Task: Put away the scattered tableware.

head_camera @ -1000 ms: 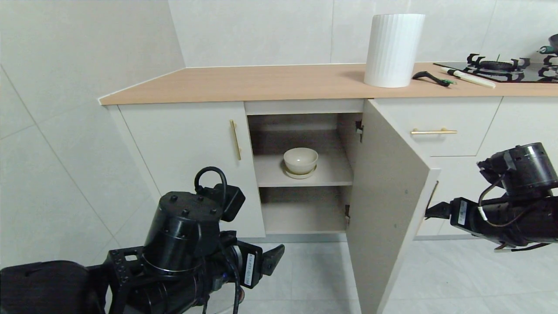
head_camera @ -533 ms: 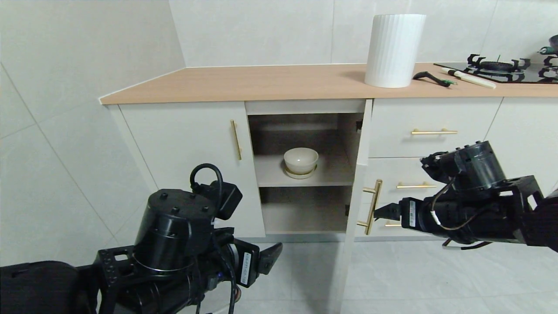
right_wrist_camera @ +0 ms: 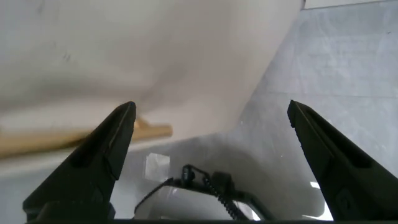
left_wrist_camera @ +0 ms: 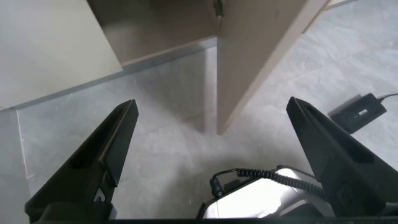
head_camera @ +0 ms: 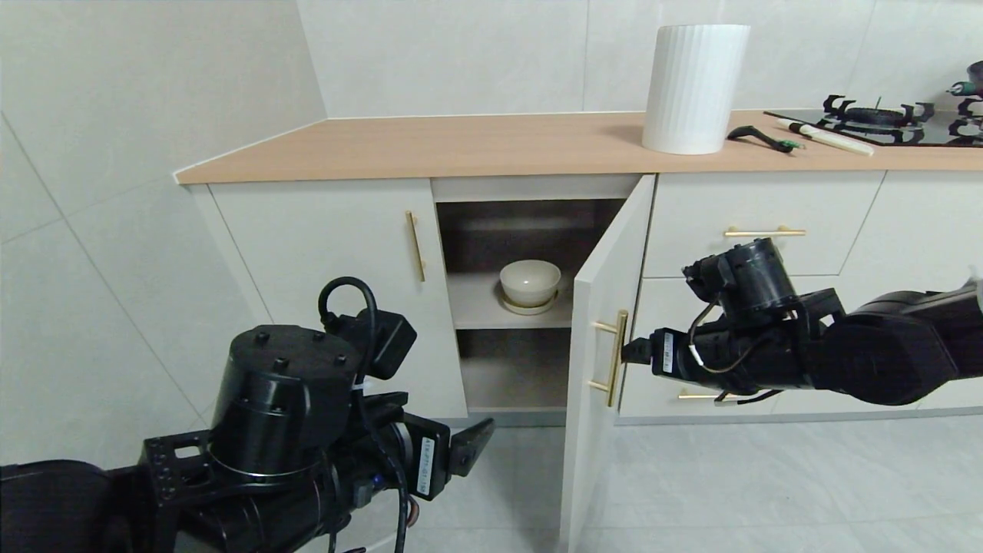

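Observation:
A cream bowl (head_camera: pixel 530 281) sits on a small plate (head_camera: pixel 528 309) on the middle shelf of the open cabinet (head_camera: pixel 522 299). The cabinet's right door (head_camera: pixel 607 307) stands partly swung in, with its brass handle (head_camera: pixel 613 357) facing out. My right gripper (head_camera: pixel 631 351) is open, its fingertips right at that handle. In the right wrist view the open right gripper (right_wrist_camera: pixel 210 107) faces the door (right_wrist_camera: pixel 155 50), the handle (right_wrist_camera: pixel 74 140) beside one finger. My left gripper (head_camera: pixel 472 445) hangs low in front of the cabinet over the floor, open (left_wrist_camera: pixel 211 106) and holding nothing.
On the wooden counter (head_camera: pixel 461 142) stand a tall white ribbed container (head_camera: pixel 693 86), a black peeler (head_camera: pixel 756 137) and a white tool (head_camera: pixel 825 137) beside the stove (head_camera: pixel 883 119). Drawers (head_camera: pixel 764 230) lie to the door's right. The left door (head_camera: pixel 330 284) is closed.
My right arm swung to the left against the cabinet door, and the door went from wide open to roughly half closed. My left arm stayed at about the same height.

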You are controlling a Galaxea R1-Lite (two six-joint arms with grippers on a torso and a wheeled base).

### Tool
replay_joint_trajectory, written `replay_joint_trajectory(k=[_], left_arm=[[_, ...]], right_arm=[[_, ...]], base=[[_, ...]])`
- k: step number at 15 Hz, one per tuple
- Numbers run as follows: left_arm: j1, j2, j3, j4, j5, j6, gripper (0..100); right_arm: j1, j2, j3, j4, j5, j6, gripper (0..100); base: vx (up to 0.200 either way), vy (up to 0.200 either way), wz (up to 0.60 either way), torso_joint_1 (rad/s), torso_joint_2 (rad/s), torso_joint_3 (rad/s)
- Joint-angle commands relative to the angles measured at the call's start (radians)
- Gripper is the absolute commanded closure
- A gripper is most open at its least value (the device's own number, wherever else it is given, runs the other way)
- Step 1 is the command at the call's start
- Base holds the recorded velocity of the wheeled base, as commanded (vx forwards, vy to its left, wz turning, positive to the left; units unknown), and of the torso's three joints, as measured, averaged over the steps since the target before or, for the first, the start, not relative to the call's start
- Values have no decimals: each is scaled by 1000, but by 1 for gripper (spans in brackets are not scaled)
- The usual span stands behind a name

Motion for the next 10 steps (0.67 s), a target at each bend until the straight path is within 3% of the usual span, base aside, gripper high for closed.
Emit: replay_joint_trajectory(k=[1,7,10], left_arm=[[4,-3,0,-1,0,-1,0],[18,-12,-3,-1,29,18,0],[21,-12,-3,-1,29,21,0]], right_arm=[[1,86,-48,-46,-1,1,0],[-3,201,-53,-281,-11,9,0],[-3,225,-56,-291,-11,18,0]], base=[[0,0,0,0,0,0],[0,0,0,0,0,0],[0,0,0,0,0,0]])
